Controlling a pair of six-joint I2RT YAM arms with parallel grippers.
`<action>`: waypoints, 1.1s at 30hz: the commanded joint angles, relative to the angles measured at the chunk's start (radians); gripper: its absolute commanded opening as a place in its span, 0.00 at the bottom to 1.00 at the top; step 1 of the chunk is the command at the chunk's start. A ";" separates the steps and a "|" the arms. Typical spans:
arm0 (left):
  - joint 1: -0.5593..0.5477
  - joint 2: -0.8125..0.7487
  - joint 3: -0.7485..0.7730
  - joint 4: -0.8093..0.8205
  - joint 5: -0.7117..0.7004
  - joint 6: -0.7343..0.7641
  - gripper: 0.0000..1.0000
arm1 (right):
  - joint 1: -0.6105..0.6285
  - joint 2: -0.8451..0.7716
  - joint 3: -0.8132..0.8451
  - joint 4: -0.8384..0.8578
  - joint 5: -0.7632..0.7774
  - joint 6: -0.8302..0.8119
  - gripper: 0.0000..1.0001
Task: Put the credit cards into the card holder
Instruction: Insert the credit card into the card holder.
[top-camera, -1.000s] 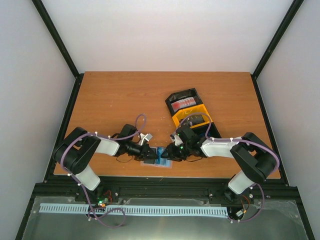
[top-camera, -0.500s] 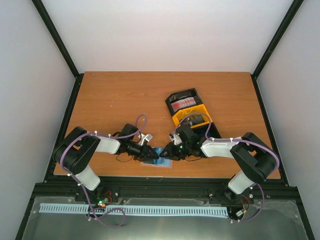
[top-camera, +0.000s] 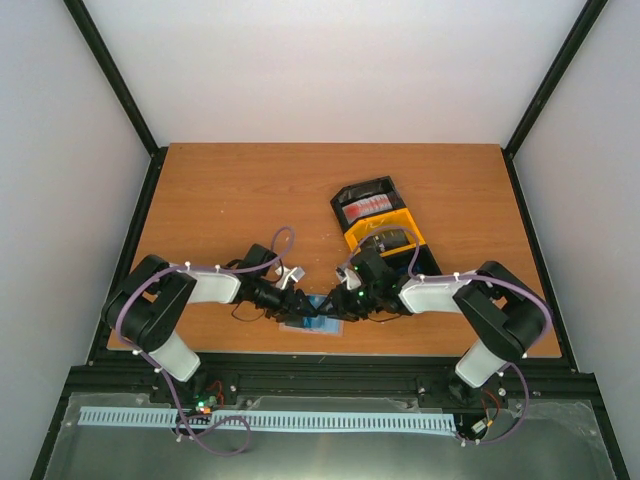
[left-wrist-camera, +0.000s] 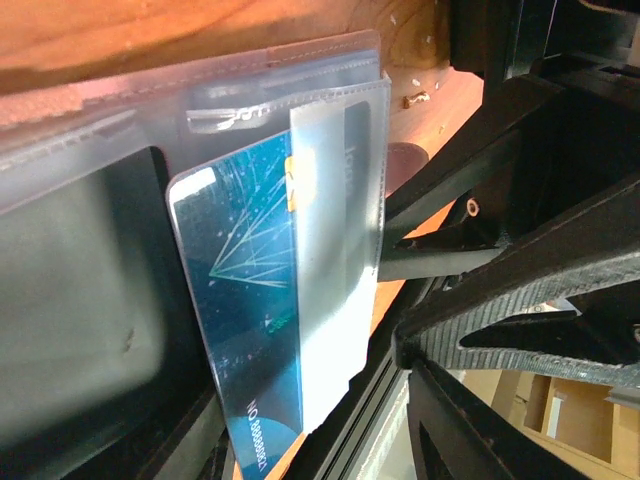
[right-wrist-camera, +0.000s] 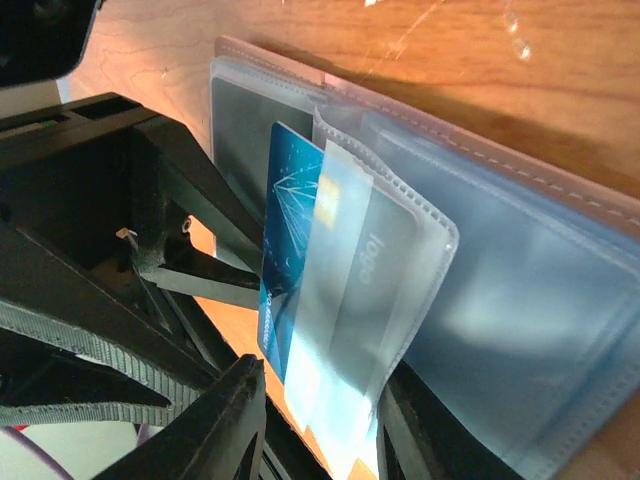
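The card holder (top-camera: 312, 326) lies open near the table's front edge, its pale pockets (right-wrist-camera: 540, 320) facing up. A blue credit card (left-wrist-camera: 240, 300) sits part way inside one raised see-through pocket flap (right-wrist-camera: 390, 270); its near half sticks out. My left gripper (top-camera: 299, 308) is just left of the flap, jaws open, not touching the card. My right gripper (right-wrist-camera: 320, 420) faces it from the right, open, and the flap's end lies between its fingers. A red-and-white packet rests in the tray.
The black-and-yellow tray (top-camera: 350, 238) stands behind the right arm, at the table's middle right. The two grippers are tip to tip over the holder, a finger's width apart. The table's front edge and black rail run right under the holder.
My left gripper's jaws have opened and let go of the blue card, which stays in the flap. Both arms have hardly moved.
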 joint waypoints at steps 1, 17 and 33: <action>-0.001 -0.003 0.032 -0.027 -0.028 0.032 0.48 | -0.002 0.021 -0.002 0.095 -0.083 0.008 0.33; -0.001 -0.002 0.036 -0.018 -0.021 0.024 0.47 | -0.002 0.062 0.030 0.115 -0.069 -0.001 0.14; 0.000 -0.150 0.074 -0.229 -0.176 0.001 0.61 | -0.002 -0.004 0.050 -0.101 0.043 -0.036 0.03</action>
